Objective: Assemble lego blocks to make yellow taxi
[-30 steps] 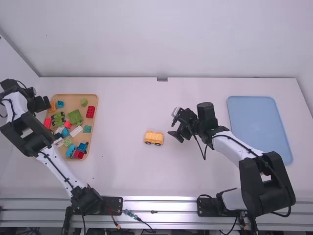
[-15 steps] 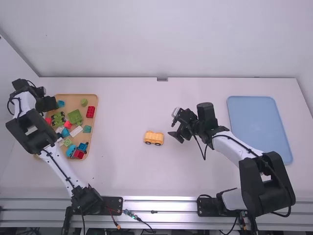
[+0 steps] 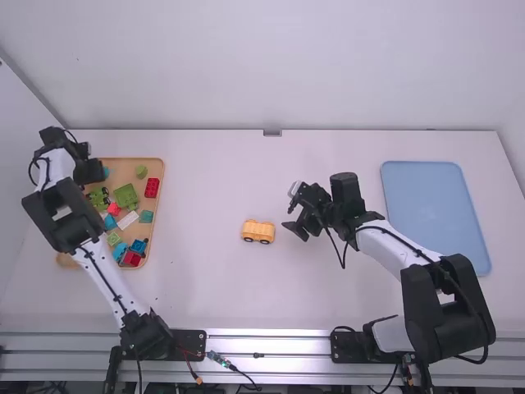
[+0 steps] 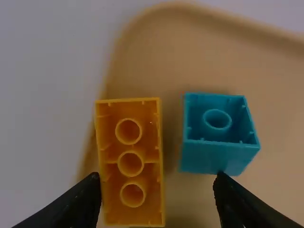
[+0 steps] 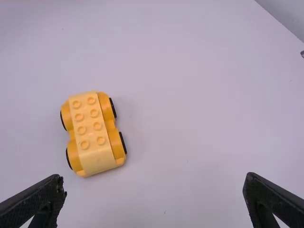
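Left arm point(image 3: 64, 215) has jaws part open, empty, over orange brick point(image 4: 130, 164) and teal brick point(image 4: 213, 156) in tray point(image 3: 123, 168), likely for picking; yellow wheeled base point(image 5: 89, 133) sits studs-up on surface point(image 3: 213, 197), build-ready, right arm point(image 3: 447, 312) jaws wide, empty.

No readable text, labels, brands, numbers or signs.

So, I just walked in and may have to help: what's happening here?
A yellow taxi is being built from blocks. The part-open left pincer hangs over the tray, above an orange block and a teal block. The right pincer, open and empty, is near the yellow wheeled base, whose studs are bare.
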Controlling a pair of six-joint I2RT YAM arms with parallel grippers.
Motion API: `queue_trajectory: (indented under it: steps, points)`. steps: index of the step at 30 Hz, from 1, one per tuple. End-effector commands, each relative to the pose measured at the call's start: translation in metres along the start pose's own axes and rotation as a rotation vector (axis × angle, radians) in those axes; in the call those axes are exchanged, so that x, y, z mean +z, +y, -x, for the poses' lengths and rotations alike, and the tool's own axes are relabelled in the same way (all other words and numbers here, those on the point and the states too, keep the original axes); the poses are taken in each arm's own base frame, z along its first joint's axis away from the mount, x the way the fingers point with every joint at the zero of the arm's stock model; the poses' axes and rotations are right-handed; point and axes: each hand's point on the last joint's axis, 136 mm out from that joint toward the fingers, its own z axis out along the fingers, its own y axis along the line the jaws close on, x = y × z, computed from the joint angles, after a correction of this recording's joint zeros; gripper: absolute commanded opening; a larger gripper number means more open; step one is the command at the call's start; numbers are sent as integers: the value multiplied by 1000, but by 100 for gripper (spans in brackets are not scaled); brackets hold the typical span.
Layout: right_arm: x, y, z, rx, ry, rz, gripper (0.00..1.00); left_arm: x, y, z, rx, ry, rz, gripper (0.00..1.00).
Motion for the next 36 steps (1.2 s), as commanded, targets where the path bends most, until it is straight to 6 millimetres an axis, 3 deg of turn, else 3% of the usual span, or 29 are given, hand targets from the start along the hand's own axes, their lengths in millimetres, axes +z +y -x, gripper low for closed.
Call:
queue_trajectory:
  steps: [1,8,16,28,36]
  points:
    - [-3,1,3,-4,-6,-3,99,10,-1,-9,-3,30,3,64]
    - [-3,-1,-3,5,22,-20,99,10,11,-13,-45,32,10,61]
    - [-3,-2,-3,6,22,-21,99,10,7,-7,-61,1,-29,61]
    - [-3,-2,-2,5,22,-22,99,32,1,-19,-89,-10,-37,61]
    - [-3,-2,-2,5,22,-22,99,31,3,-22,-105,5,-37,51]
